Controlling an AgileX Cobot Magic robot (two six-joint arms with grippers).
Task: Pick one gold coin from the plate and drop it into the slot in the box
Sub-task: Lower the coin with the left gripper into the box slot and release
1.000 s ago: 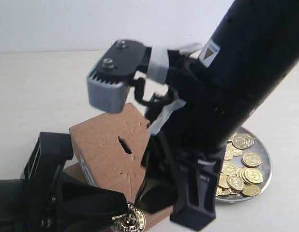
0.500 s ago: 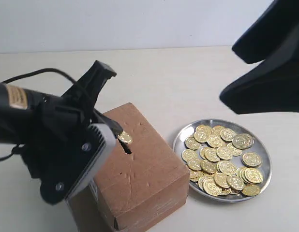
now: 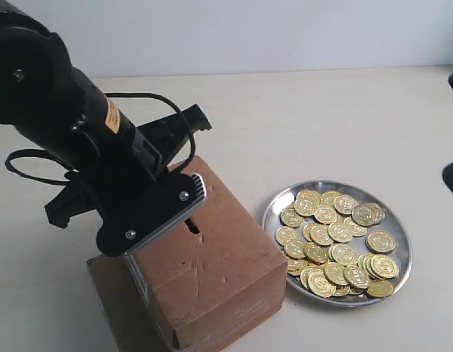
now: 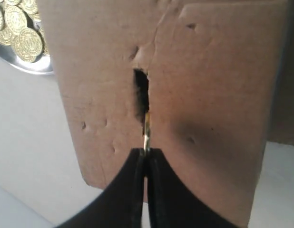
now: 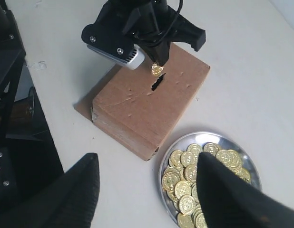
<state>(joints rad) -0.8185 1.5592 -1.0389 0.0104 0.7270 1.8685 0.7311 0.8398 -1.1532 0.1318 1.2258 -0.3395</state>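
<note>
Left gripper pinches a coin edge-on at one end of the slot in the box. Right gripper, jaws wide apart, hangs high above the plate.

light bright, even | shadows soft | plate rim glints (faintly)

No legible text: yellow sticker on left arm blurred; coin embossing unreadable.
</note>
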